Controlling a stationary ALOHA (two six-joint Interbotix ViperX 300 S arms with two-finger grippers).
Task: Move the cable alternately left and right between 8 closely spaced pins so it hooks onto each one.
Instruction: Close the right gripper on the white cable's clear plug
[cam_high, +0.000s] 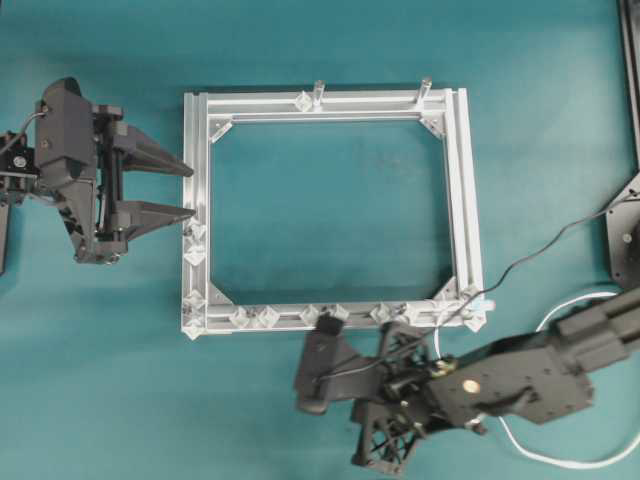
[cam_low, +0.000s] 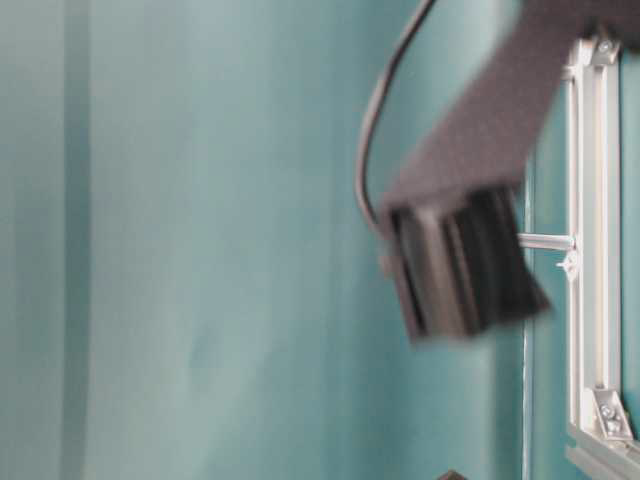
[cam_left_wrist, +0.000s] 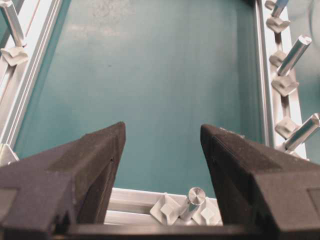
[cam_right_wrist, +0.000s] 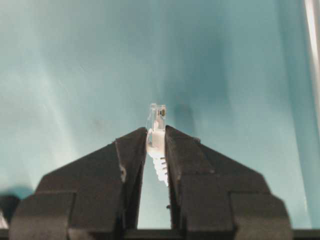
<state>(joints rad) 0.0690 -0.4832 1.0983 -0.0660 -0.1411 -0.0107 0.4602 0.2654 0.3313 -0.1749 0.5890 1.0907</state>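
Cable (cam_right_wrist: 156, 137) over teal tabletop (cam_right_wrist: 75, 75)

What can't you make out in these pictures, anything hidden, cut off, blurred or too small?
- Cable: overhead view, its loop runs under the right arm and off the right edge; the route to the plug is hidden.
- Pins: overhead view, too small to count surely; the right arm covers some.
- Table-level view: a blurred dark arm link blocks part of the frame.
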